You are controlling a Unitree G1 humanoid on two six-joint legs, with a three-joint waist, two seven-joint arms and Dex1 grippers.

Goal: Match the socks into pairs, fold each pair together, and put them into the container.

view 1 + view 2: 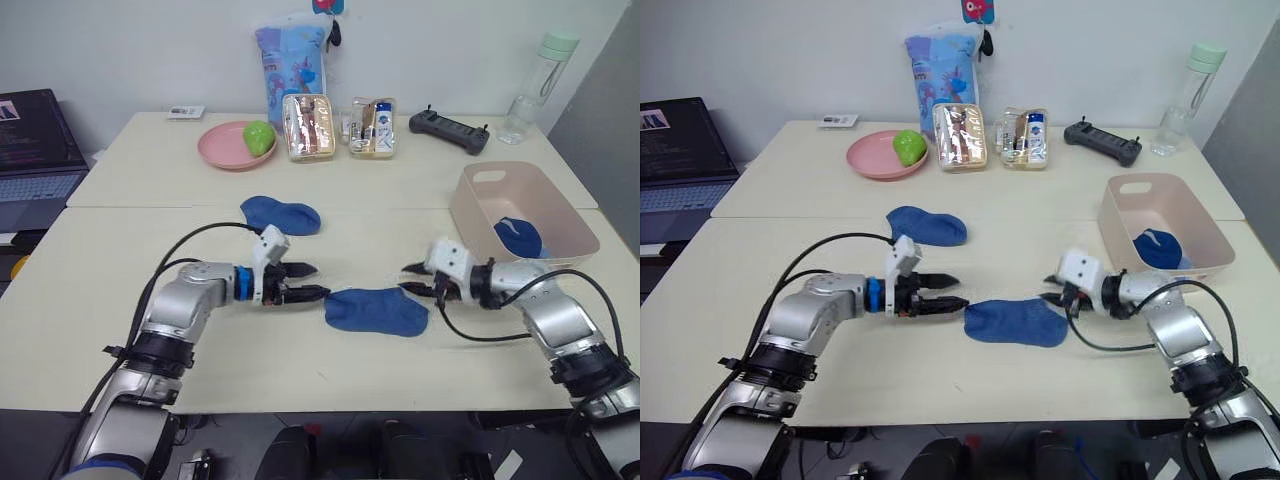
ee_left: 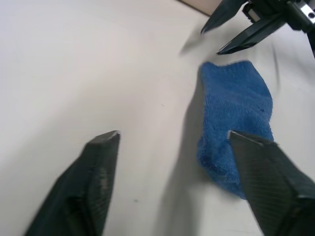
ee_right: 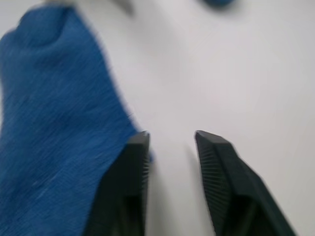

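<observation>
A blue sock (image 1: 377, 311) lies flat on the bench (image 1: 300, 370) between the left gripper (image 1: 312, 282) and right gripper (image 1: 414, 279), both with jaws open and empty; each should pinch an end low and fold evenly

Even, bright indoor light; soft shadows; motion blur in right wrist view.

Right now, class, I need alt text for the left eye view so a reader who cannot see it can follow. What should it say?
Two robot arms reach inward over a pale table, the open left claw and open right claw flanking a blue sock lying flat. Another blue sock lies farther back, and a pink-beige tub on the right holds folded blue socks.
</observation>
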